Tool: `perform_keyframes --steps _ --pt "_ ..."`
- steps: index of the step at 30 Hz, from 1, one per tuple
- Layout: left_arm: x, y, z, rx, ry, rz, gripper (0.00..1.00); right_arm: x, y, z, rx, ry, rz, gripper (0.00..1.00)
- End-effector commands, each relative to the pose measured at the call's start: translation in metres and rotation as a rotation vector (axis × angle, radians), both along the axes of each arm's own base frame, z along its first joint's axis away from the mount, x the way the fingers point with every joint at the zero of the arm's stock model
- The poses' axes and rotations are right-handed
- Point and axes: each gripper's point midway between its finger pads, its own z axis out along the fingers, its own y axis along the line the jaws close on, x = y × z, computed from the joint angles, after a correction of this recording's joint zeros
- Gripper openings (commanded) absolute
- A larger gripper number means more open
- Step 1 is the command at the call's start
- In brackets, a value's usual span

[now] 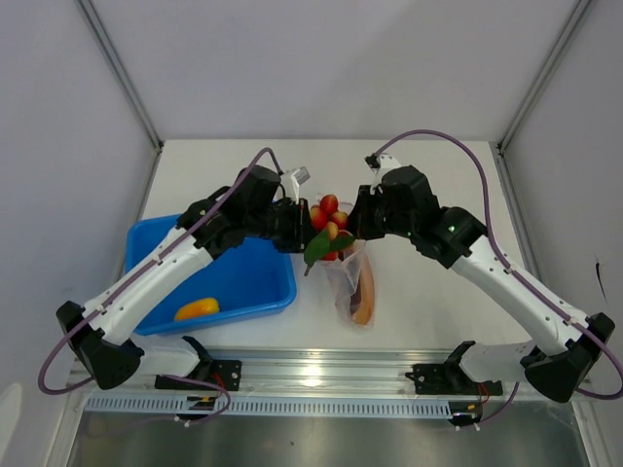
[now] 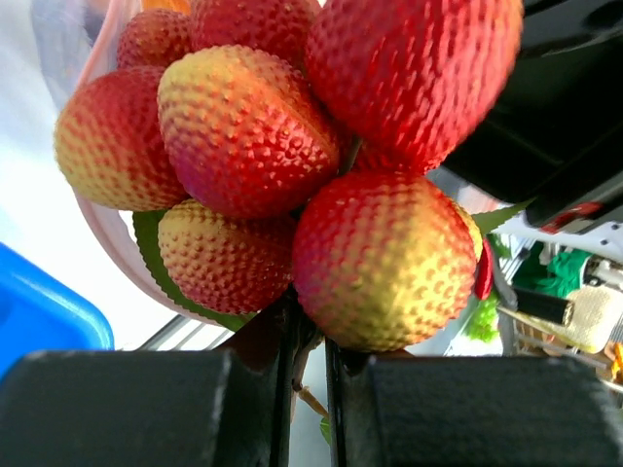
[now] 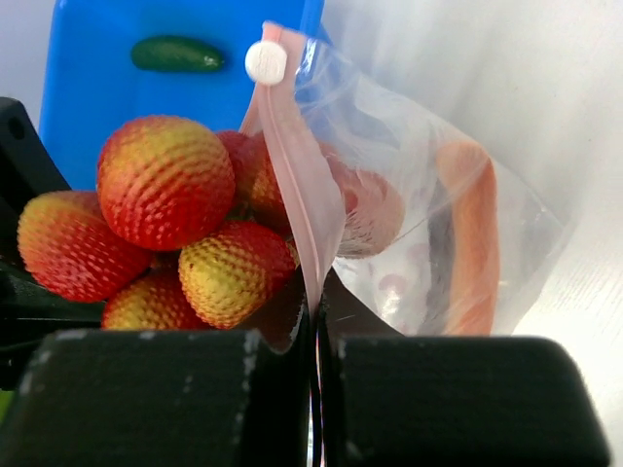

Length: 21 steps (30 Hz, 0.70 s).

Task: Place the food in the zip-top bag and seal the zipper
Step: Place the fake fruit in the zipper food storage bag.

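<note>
While my right gripper (image 1: 352, 226) is holding the zip-top bag (image 1: 355, 287) in the top view, my left gripper (image 1: 304, 229) is holding the lychee cluster (image 1: 329, 216) at its mouth. Left wrist: jaws are clamping the cluster's stem. Right wrist: jaws are pinching the zipper (image 3: 297, 165); orange wedge (image 3: 475, 243) is sitting inside.

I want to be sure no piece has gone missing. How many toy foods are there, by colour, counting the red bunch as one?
red cluster: 1
orange wedge, inside the zip-top bag: 1
yellow-orange piece, in the blue tray: 1
green piece, in the blue tray: 1
Total: 4
</note>
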Motion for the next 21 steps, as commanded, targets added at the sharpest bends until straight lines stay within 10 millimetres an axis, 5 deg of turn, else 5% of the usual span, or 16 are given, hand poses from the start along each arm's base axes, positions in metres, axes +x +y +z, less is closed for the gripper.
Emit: perform_keyframes --steps 1,7,13,21 --pt "-0.009 0.000 0.004 0.032 -0.023 -0.057 0.00 0.007 0.010 0.042 0.060 -0.140 0.039 0.00" --pt "-0.006 0.011 -0.015 0.128 -0.011 -0.010 0.01 0.011 0.002 0.048 0.040 -0.180 0.027 0.00" --pt "0.004 0.020 -0.010 0.210 -0.062 0.019 0.01 0.009 -0.003 0.046 0.043 -0.194 0.045 0.00" --pt "-0.007 0.012 -0.002 0.246 -0.082 -0.059 0.03 0.017 0.004 0.030 0.017 -0.177 0.067 0.00"
